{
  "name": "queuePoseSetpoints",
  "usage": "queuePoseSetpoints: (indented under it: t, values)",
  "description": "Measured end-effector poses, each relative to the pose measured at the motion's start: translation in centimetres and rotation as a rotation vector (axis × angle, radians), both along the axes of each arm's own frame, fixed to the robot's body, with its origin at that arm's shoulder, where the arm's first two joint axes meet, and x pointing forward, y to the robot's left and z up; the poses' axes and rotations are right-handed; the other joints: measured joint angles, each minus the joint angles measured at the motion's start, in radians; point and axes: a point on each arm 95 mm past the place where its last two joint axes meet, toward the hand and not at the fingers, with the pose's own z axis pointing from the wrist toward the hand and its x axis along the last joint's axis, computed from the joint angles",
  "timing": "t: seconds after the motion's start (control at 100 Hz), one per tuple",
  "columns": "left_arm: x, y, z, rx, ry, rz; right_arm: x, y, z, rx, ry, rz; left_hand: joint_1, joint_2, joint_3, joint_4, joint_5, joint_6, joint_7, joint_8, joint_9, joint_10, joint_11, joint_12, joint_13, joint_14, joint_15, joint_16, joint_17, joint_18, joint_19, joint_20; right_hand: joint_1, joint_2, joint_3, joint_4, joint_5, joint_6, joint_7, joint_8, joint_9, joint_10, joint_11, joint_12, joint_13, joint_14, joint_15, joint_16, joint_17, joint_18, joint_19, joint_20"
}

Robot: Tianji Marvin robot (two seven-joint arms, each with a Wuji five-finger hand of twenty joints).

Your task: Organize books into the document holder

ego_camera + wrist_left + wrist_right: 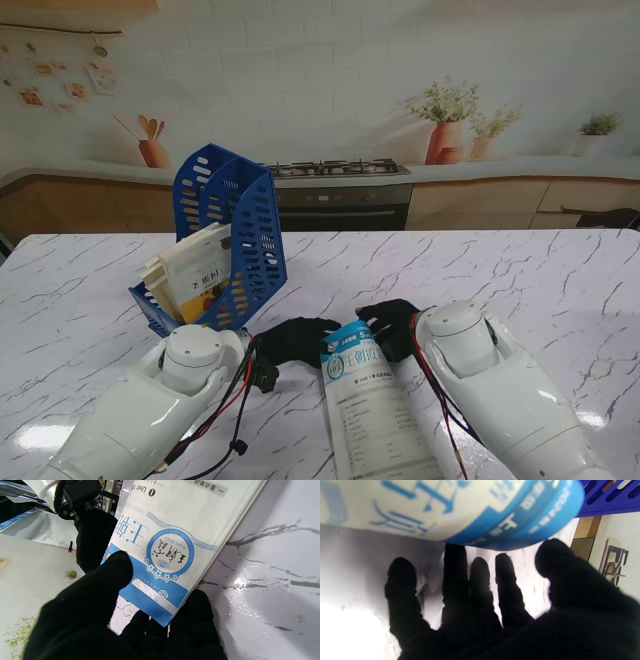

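**Two hands at the far end of one workbook, holder to the left**

On the left of the counter (520, 280) stands one blue perforated document holder (232, 230), tilted, with a few books (195, 268) leaning inside; I cannot count them exactly. The marble to its left and behind it lies bare out to the counter's far edge.

The left hand (293, 338) reaches in from the left. In its wrist view the thumb lies on the blue-and-white workbook (368, 400) and the fingers (200, 612) curl at its corner, but it is still closing on that corner.

The single workbook lies near me, between both hands, its near end running off the frame.

The right hand (392, 325) sits at the workbook's far right corner, fingers (477, 580) spread apart beside the curled cover, not closed on it. Right of it the counter is open.
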Motion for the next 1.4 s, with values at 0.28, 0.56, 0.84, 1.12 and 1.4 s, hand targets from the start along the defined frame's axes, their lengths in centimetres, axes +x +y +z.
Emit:
queuePoseSetpoints:
  t: [0.28, 0.56, 0.84, 1.12, 1.4]
  values:
    - [0.0, 0.1, -0.3, 0.061, -0.055, 0.021, 0.1, 0.1, 0.0, 0.01, 0.0, -0.007, 0.232, -0.084, -0.021, -0.02, 0.173, -0.149, 0.819, 0.374, 0.427, -0.109, 0.261, 0.45, 0.397, -0.072, 0.337, 0.327, 0.373, -0.013, 0.192, 0.057, 0.001, 0.0, 0.0, 0.0, 0.0, 0.0, 0.001, 0.0, 0.0, 0.0, 0.0, 0.0, -0.011, 0.0, 0.0, 0.0, -0.011, 0.0, 0.0, -0.001]
    - [-0.6, 0.4, -1.0, 0.019, -0.062, 0.043, -0.1, 0.0, 0.0, 0.025, 0.003, -0.024, 0.166, -0.174, 0.174, -0.09, 0.277, -0.287, 1.066, 0.694, 0.506, -0.155, 0.146, 0.558, 0.523, -0.069, 0.378, 0.375, 0.562, 0.023, 0.242, 0.048, 0.001, 0.0, 0.0, 0.0, 0.0, 0.0, 0.012, -0.007, 0.0, 0.0, 0.0, 0.0, -0.011, 0.0, 0.0, 0.0, -0.02, -0.04, -0.001, -0.001]
    - [-1.2, 0.7, 0.0, -0.008, -0.123, 0.021, -1.7, -0.6, 0.1, 0.052, -0.023, -0.046, 0.128, -0.2, 0.297, -0.096, 0.302, -0.288, 1.073, 0.846, 0.712, -0.13, -0.008, 0.281, 0.545, -0.002, 0.403, 0.386, 0.593, 0.182, 0.304, 0.066, -0.012, 0.001, -0.001, 0.0, 0.0, 0.0, -0.011, -0.026, -0.002, 0.01, -0.078, -0.059, -0.029, 0.0, -0.036, 0.0, -0.101, -0.295, -0.015, -0.002]
    - [-0.6, 0.7, 5.3, -0.026, -0.295, -0.024, -3.1, -1.7, 2.0, 0.068, -0.132, -0.037, 0.128, -0.2, 0.3, -0.095, 0.302, -0.287, 1.073, 0.897, 0.712, -0.141, 0.021, 0.341, 0.545, 0.009, 0.423, 0.397, 0.588, 0.195, 0.31, 0.097, -0.042, 0.016, -0.086, 0.0, -0.001, 0.004, -0.109, -0.099, -0.006, 0.02, -0.396, -0.345, -0.11, 0.041, -0.289, -0.061, -0.222, -0.3, -0.214, -0.01]
    - [0.4, 0.7, 11.1, -0.018, -0.465, -0.063, -3.1, -3.0, 5.1, 0.166, -0.238, -0.061, 0.128, -0.2, 0.3, -0.095, 0.302, -0.287, 1.074, 0.922, 0.712, -0.141, 0.02, 0.357, 0.545, 0.014, 0.441, 0.423, 0.577, 0.204, 0.31, 0.113, -0.054, 0.038, -0.184, 0.0, -0.001, 0.014, -0.136, -0.128, 0.008, 0.019, -0.466, -0.395, -0.137, 0.061, -0.41, -0.079, -0.301, -0.298, -0.331, -0.037]
